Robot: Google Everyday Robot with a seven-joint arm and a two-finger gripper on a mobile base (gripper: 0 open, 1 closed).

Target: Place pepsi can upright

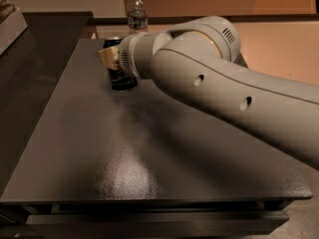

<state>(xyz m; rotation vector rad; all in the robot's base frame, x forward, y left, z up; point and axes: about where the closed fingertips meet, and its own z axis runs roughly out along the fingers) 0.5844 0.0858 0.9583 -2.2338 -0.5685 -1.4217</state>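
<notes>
The pepsi can (122, 78) is dark blue with a silver top. It is held almost upright just above the dark grey table (124, 163), near the far left part. My gripper (115, 59) is at the can's upper half. A tan finger pad (106, 59) presses on its left side, and the other side is hidden behind my wrist. The large white arm reaches in from the right and covers the can's right edge.
A clear plastic water bottle (135, 11) stands behind the table's far edge. A pale box or shelf (11, 26) sits at the top left beside a darker counter. The table's front edge runs along the bottom.
</notes>
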